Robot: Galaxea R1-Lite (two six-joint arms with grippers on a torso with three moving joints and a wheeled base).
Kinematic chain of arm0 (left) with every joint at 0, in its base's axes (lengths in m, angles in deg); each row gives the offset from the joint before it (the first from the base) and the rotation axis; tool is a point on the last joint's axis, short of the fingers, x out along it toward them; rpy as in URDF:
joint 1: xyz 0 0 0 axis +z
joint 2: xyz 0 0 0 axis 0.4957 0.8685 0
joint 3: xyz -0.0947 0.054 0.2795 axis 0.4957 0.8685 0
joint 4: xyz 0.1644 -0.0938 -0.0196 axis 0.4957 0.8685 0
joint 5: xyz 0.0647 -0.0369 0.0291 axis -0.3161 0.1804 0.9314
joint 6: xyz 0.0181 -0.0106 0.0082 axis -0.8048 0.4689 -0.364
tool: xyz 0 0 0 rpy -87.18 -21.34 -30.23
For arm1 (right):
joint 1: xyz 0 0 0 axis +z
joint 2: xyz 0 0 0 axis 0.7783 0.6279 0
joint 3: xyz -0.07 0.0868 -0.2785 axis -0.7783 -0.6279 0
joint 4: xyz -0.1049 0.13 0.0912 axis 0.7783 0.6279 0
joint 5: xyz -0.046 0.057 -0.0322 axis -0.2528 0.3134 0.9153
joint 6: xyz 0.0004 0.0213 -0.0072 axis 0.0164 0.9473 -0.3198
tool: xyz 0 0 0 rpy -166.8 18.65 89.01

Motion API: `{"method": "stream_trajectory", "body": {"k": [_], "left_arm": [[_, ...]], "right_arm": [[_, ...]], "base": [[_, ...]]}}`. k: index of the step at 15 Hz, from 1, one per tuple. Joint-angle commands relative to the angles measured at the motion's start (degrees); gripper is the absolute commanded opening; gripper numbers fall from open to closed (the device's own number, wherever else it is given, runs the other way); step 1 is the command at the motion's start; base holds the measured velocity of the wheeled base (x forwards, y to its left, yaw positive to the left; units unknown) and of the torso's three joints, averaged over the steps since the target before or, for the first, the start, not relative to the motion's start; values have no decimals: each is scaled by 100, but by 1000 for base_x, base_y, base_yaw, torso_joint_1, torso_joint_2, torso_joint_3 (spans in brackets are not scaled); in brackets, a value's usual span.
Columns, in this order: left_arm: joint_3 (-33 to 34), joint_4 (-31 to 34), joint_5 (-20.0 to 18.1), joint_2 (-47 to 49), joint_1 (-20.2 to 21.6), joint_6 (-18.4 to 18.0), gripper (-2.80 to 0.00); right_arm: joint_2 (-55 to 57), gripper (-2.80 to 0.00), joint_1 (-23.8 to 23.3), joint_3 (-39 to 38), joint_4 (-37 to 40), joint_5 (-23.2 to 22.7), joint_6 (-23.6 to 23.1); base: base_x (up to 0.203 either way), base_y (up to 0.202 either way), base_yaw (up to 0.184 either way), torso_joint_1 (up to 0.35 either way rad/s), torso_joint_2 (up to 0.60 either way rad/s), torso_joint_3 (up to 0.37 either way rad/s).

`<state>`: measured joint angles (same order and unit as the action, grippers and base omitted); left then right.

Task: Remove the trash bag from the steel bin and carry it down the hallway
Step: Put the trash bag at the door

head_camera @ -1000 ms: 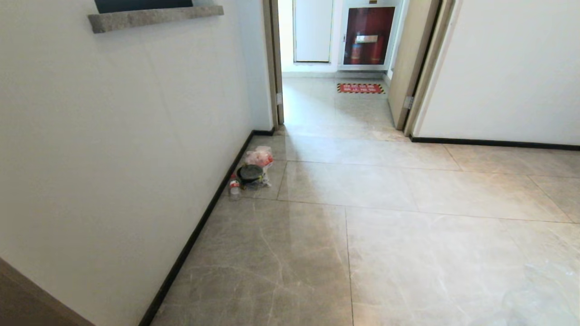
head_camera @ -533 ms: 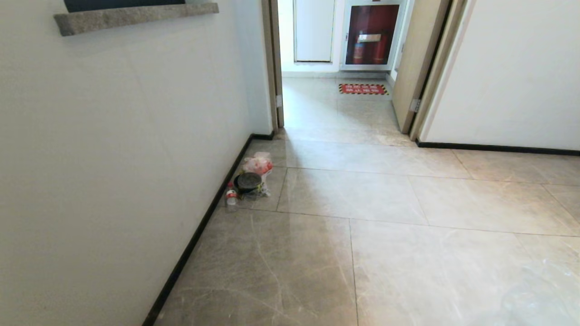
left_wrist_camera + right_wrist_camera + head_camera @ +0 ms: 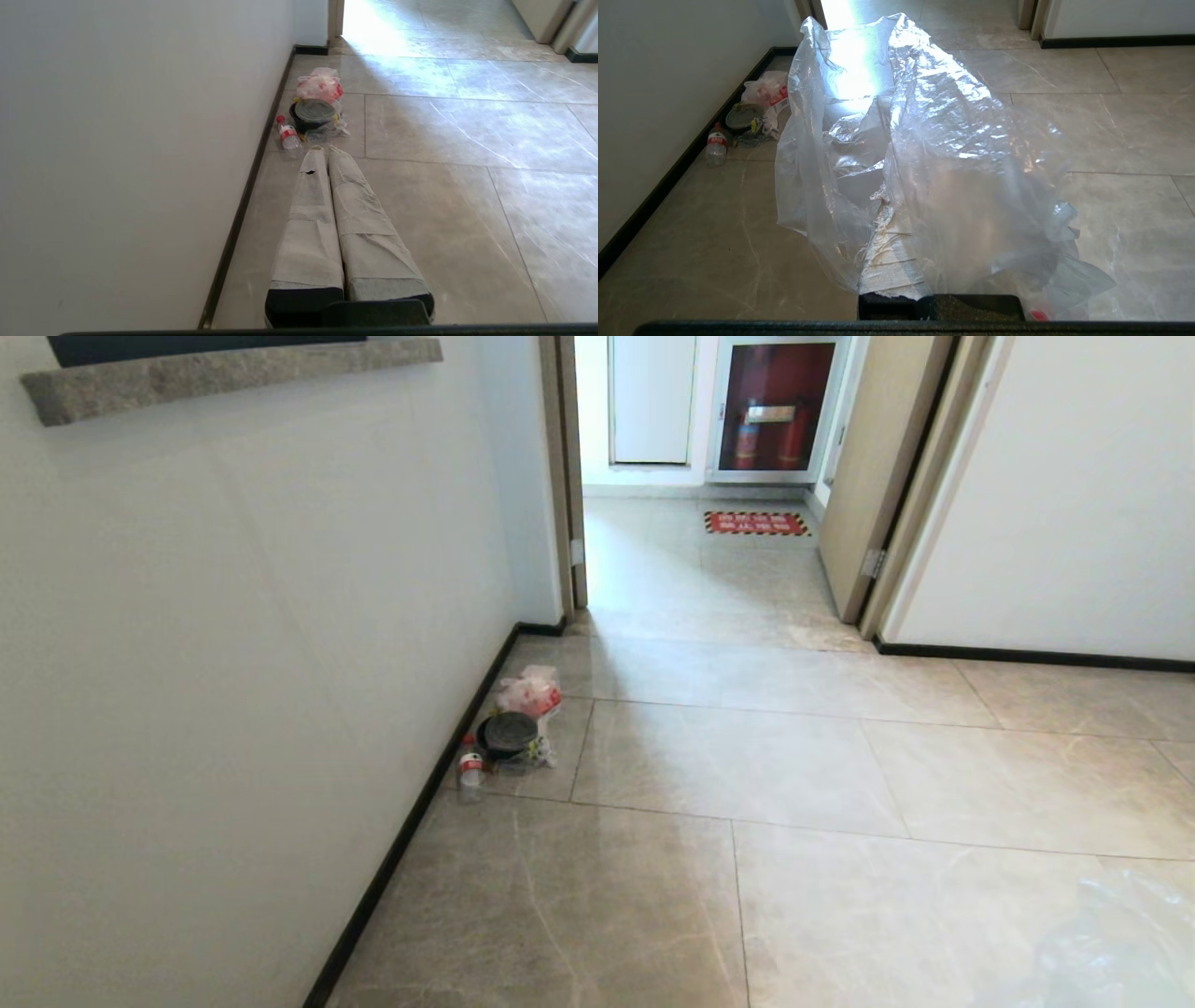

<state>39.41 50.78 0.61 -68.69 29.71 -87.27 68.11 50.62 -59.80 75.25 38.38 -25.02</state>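
floor: the hallway (image 3: 794, 765), big grey marbled tiles, glossy, dark skirting along pale walls
doorway: open at 12 o'clock, red floor sign (image 3: 756, 523) past it
litter: small rubbish pile (image 3: 513, 728) by the wall, 10 o'clock
trash bag (image 3: 924, 154): draped over the right gripper (image 3: 896, 233), fingers clamped on it
left gripper (image 3: 324, 151): fingers pressed together, empty

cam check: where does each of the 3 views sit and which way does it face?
Head: high, facing down the hallway toward the doorway; no arm shows.
Left wrist: low behind the shut left gripper, facing the rubbish pile by the wall.
Right wrist: behind the right gripper, draped by the trash bag.
All three share the rubbish pile.
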Motion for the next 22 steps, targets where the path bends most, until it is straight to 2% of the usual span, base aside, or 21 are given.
{"method": "stream_trajectory", "body": {"k": [1, 22], "left_arm": [[0, 2, 4, 0, 0, -1, -280], [0, 2, 4, 0, 0, -1, -280]], "right_arm": [[-1, -280, 8, -9, -2, 0, 2], [-1, -280, 6, -9, -2, 0, 2]], "base": [[190, 0, -1, 5, -3, 2], [192, 0, 1, 2, 1, 2]]}}
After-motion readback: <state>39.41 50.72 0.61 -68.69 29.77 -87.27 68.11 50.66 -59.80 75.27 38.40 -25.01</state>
